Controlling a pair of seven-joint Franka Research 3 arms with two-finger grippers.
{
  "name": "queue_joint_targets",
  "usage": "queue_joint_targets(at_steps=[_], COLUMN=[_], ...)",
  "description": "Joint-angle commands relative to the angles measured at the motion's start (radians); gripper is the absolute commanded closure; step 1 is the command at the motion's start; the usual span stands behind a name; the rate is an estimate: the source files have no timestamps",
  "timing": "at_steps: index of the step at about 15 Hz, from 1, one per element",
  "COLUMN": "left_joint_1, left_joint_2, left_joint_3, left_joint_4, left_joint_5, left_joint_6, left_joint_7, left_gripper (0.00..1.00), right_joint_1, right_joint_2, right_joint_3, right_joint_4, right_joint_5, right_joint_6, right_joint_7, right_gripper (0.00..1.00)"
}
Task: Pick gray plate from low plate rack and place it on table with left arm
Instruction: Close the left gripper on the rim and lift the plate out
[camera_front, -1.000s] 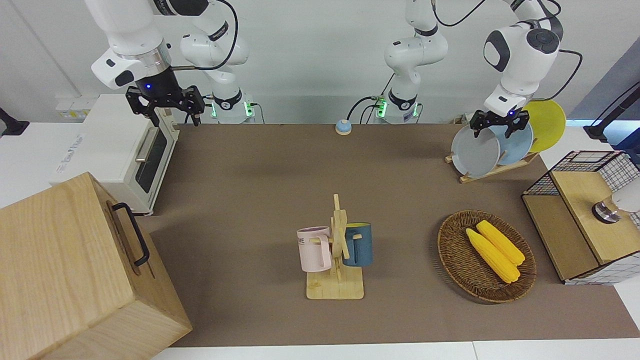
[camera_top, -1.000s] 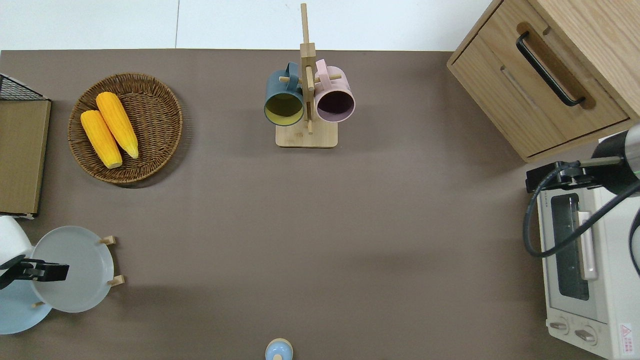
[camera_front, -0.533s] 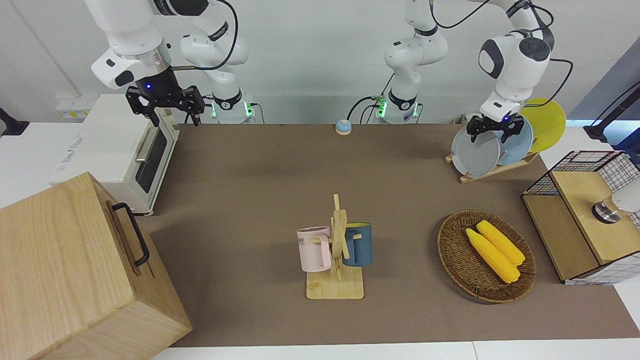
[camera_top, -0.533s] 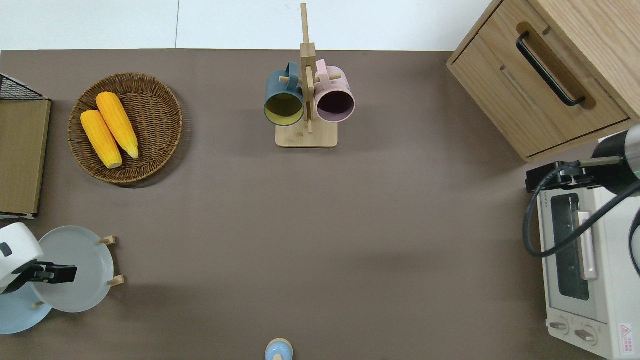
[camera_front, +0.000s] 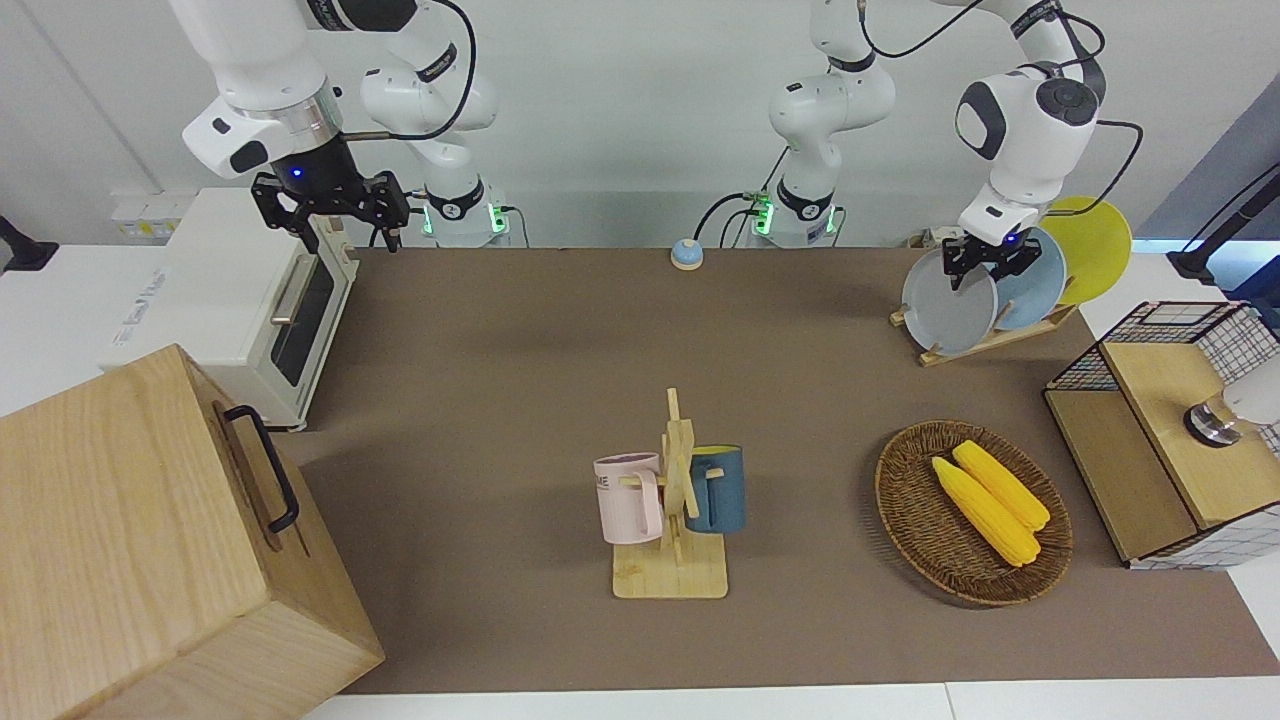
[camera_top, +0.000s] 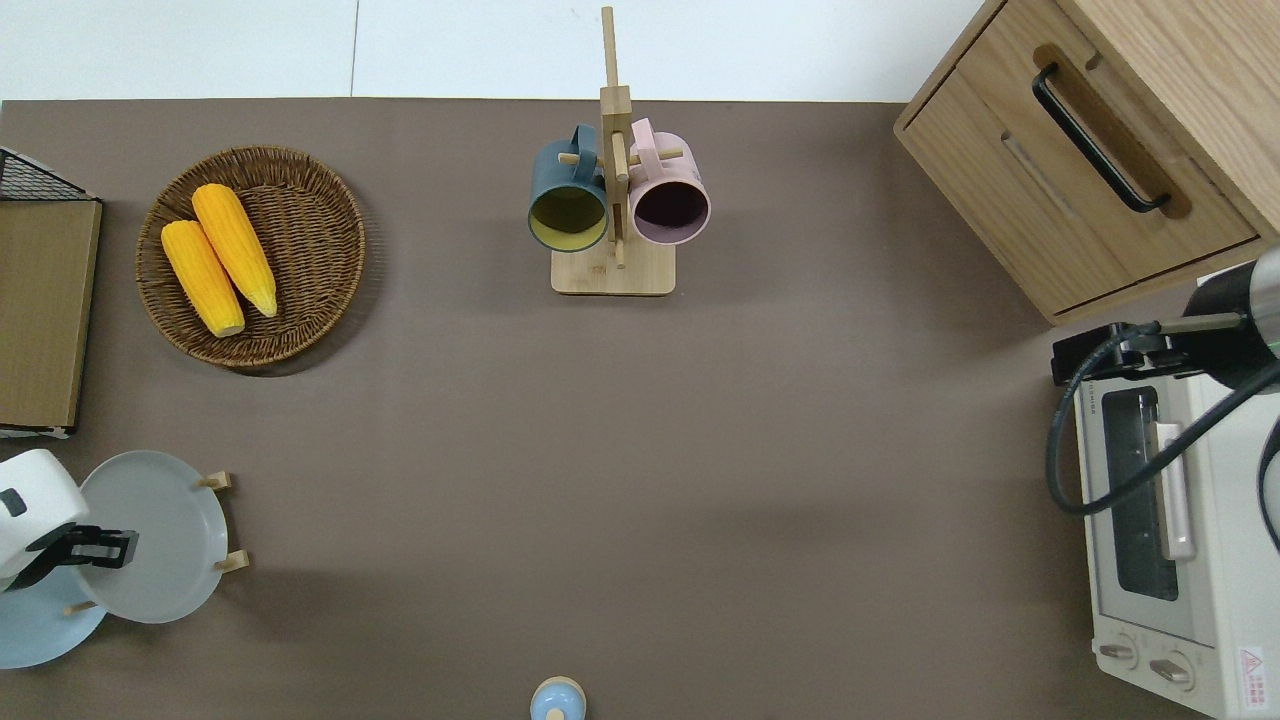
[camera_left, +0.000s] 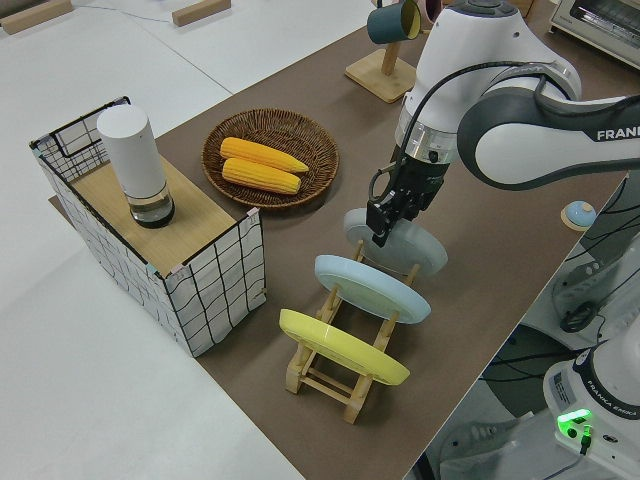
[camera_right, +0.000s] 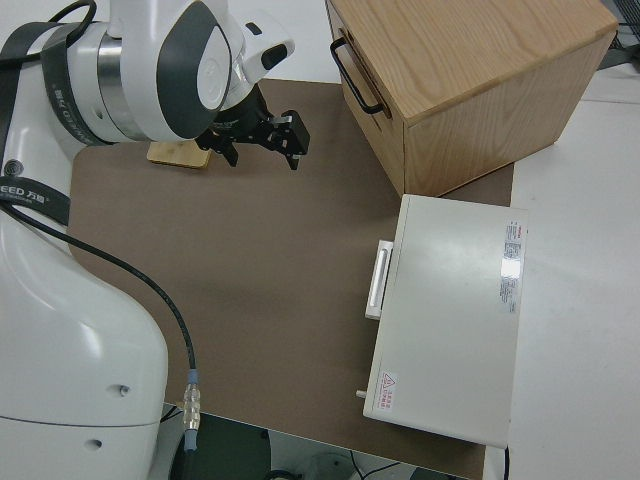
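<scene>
The gray plate (camera_front: 950, 305) stands on edge in the end slot of the low plate rack (camera_front: 990, 340) that is farthest from the robots, at the left arm's end of the table (camera_front: 500, 380). My left gripper (camera_front: 985, 265) is at the plate's top rim, its fingers straddling and closing on it. The overhead view shows the gripper (camera_top: 92, 548) over the plate (camera_top: 165, 540). The left side view shows the gripper (camera_left: 393, 212) on the plate (camera_left: 425, 252), which still sits in the rack (camera_left: 330, 378). My right gripper (camera_front: 330, 215) is parked and open.
A light blue plate (camera_front: 1035, 290) and a yellow plate (camera_front: 1095, 250) stand in the same rack. A wicker basket (camera_front: 900, 500) with two corn cobs, a mug stand (camera_front: 678, 500), a wire crate (camera_front: 1160, 430), a toaster oven (camera_front: 240, 290) and a wooden cabinet (camera_front: 150, 540) also stand on the table.
My left gripper has come down onto the gray plate's rim, turned a little, and its fingers have begun to draw together. The plate has stayed in the rack. The right arm has not moved.
</scene>
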Motion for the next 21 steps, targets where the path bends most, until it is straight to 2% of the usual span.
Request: queue_joint_targets(at_steps=[1, 3, 8, 16, 21], left_joint_1=[0.003, 0.003, 0.003, -0.014, -0.016], left_joint_2=[-0.032, -0.034, -0.039, -0.037, -0.037], left_joint_3=[0.0, 0.0, 0.0, -0.019, -0.088], left_joint_4=[-0.032, -0.031, -0.006, 0.153, 0.322], left_joint_5=[0.016, 0.016, 0.016, 0.017, 0.017], left_joint_6=[0.023, 0.018, -0.01, -0.195, -0.41], left_joint_7=[0.011, 0.011, 0.011, 0.004, -0.03], left_gripper=[0.84, 1.0, 1.0, 1.0, 1.0], right_joint_1=[0.007, 0.007, 0.007, 0.007, 0.007], right_joint_2=[0.0, 0.0, 0.002, 0.0, 0.0], right_joint_3=[-0.006, -0.006, -0.006, -0.006, -0.006], right_joint_4=[0.006, 0.006, 0.006, 0.006, 0.006], right_joint_5=[0.003, 0.003, 0.003, 0.003, 0.003], right_joint_6=[-0.001, -0.001, -0.001, -0.001, -0.002], right_joint_7=[0.004, 0.004, 0.004, 0.004, 0.004], right_gripper=[0.017, 0.017, 0.017, 0.017, 0.017])
